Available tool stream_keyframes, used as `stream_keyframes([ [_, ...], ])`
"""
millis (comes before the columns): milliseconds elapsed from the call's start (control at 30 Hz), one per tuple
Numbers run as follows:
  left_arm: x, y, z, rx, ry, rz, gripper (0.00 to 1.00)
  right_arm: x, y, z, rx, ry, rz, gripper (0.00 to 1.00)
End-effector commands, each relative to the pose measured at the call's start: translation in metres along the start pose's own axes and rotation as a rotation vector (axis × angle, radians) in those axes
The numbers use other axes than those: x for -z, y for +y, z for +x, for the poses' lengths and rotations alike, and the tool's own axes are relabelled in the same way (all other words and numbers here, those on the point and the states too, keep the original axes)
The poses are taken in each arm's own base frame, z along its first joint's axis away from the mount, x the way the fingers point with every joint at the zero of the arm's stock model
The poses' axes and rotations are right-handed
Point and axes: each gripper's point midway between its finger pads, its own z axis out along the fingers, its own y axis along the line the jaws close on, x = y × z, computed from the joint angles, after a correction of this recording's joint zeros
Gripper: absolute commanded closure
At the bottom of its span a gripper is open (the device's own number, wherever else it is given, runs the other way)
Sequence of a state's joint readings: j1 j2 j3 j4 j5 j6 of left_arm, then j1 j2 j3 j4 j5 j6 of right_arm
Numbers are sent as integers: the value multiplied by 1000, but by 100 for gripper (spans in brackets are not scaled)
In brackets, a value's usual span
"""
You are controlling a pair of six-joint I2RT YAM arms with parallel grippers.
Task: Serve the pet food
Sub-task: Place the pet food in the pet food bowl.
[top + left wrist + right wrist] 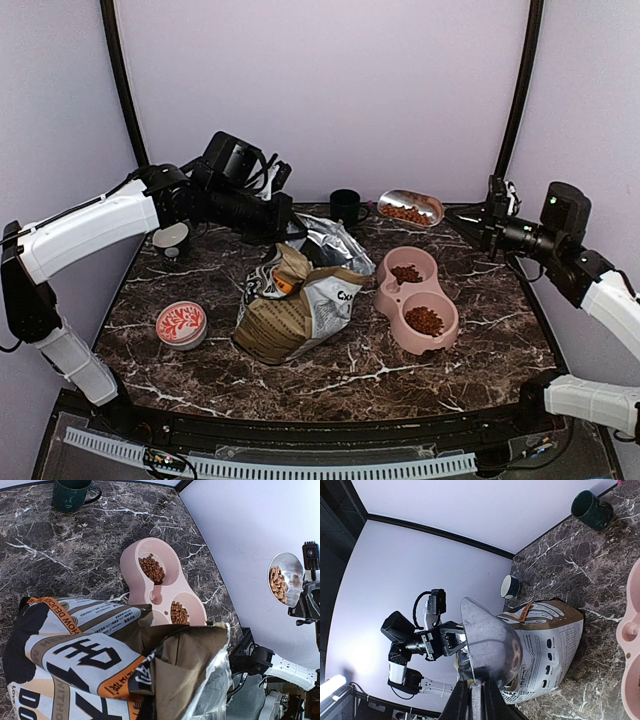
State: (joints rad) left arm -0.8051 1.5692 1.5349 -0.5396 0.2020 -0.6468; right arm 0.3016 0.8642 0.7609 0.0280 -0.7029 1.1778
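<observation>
The pet food [405, 213] is a small heap of reddish-brown kibble in a metal scoop [411, 207], held in the air behind the pink double bowl [447, 338]. My right gripper [478, 224] is shut on the scoop's handle, which sits between its fingers [458, 702]. More kibble lies in both bowl compartments [151, 569]. The tan-and-white bag [295, 305] stands at the table's middle, its top open. My left gripper [285, 225] is shut on the bag's foil rim [200, 680], which hides its fingers in the left wrist view.
A dark green mug [346, 207] stands at the back, left of the scoop. A small white-lined bowl [170, 238] sits at the back left, under the left arm. A round tin with a red pattern [181, 323] lies left of the bag.
</observation>
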Motion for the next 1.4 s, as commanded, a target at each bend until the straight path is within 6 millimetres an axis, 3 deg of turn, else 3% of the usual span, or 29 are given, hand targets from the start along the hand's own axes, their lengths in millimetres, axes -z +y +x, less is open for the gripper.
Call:
stream_keyframes([
  [0,9,8,5,-9,5,-25,100,16,-2,-2,40,-30,-4,100],
  [333,7,9,7,-13,12,-27,100,36,-46,-2,15,-88,75,100],
  [867,11,9,8,-17,8,-27,100,64,-114,21,-18,-107,276,100],
  [1367,9,8,10,-19,17,-13,100,85,-138,35,-17,-150,401,100],
])
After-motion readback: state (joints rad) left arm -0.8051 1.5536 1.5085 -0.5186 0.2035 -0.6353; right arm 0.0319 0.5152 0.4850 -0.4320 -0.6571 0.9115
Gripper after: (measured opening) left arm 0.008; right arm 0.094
